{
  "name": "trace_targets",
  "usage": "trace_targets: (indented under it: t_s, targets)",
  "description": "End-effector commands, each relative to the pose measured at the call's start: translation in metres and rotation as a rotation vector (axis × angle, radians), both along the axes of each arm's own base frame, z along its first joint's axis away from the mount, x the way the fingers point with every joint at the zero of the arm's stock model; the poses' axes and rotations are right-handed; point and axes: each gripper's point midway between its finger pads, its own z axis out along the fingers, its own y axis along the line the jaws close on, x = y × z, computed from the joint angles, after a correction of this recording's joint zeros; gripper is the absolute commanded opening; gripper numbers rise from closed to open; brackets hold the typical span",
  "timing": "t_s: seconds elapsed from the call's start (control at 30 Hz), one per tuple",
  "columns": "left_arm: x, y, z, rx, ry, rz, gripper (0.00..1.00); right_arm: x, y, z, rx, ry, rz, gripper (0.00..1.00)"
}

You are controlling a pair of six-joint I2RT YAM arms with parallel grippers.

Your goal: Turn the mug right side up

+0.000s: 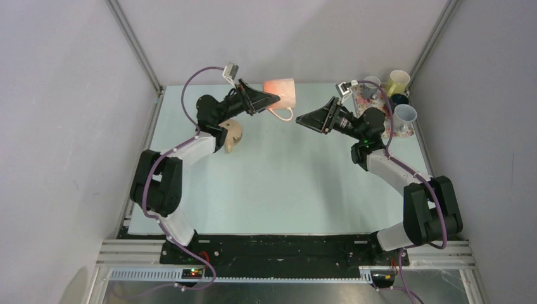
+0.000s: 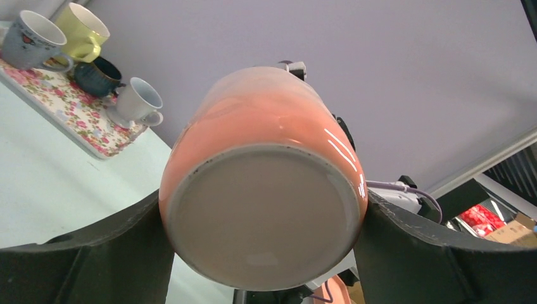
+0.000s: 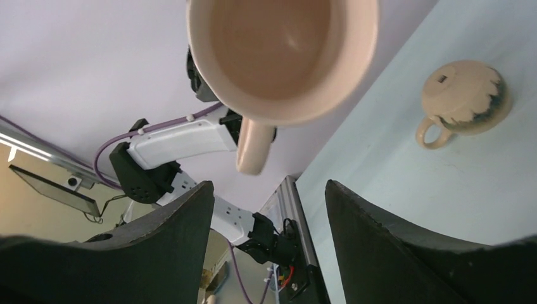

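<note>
**Pink mug held aloft on its side, turn about half done.**
The left gripper (image 1: 273,99) pinches the pink mug (image 1: 282,92) near its base, above the table's (image 1: 278,183) far edge. Its mouth faces the right gripper (image 1: 303,118), whose jaws are spread and empty. 3 steps are left: handing it to the right gripper, tipping it upright and setting it down.

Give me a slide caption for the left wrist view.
Left gripper clamps the glossy pink ceramic mug by its sides, base toward the camera, floral tray of four mugs behind.
</note>
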Motion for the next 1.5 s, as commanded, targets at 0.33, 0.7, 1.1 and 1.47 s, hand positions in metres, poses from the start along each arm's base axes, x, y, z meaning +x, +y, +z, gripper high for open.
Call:
trace_targets:
  t_s: [0.33, 0.7, 1.1, 1.47]
  targets:
    - [-0.050, -0.017, 0.044, -0.097, -0.200, -0.056, 0.00, -0.030, 0.023, 0.033, 0.109, -0.015, 0.076, 0.68]
    - [-0.062, -0.039, 0.025, -0.070, -0.210, -0.109, 0.00, -0.032, 0.020, 0.040, 0.143, 0.019, 0.063, 0.60]
    - [-0.068, -0.048, 0.017, -0.056, -0.214, -0.135, 0.00, -0.024, 0.015, 0.032, 0.124, 0.040, 0.030, 0.01]
    - [-0.067, -0.050, 0.020, -0.059, -0.209, -0.153, 0.19, -0.023, 0.006, 0.035, 0.102, -0.022, 0.012, 0.00]
